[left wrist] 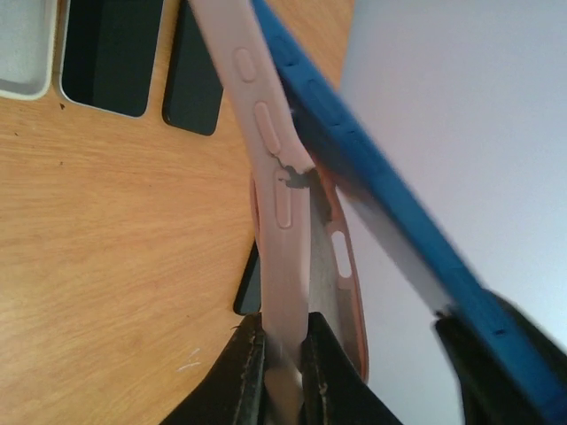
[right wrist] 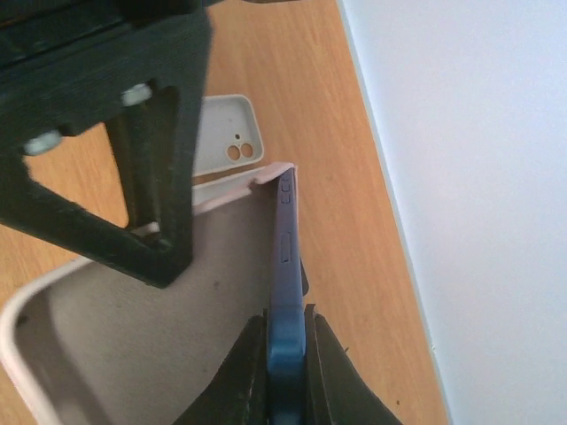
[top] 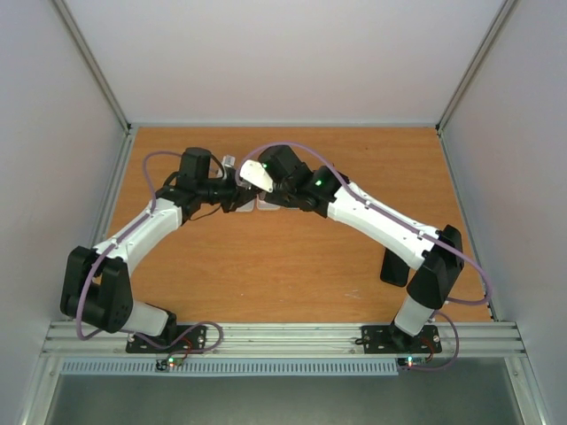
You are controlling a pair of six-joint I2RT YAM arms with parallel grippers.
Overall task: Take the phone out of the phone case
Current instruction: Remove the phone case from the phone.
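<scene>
Above table (top: 292, 274), pink case (left wrist: 275, 177), blue phone (right wrist: 285, 292) pinched

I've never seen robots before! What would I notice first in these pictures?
Above the far middle of the table, the left fingers pinch a pink case, and the right fingers pinch the blue phone tilted partly out of it. A white case lies on the table nearby.

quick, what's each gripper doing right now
left gripper: closed, clamped on the edge of the pink case
right gripper: closed, clamped on the edge of the blue phone
</scene>
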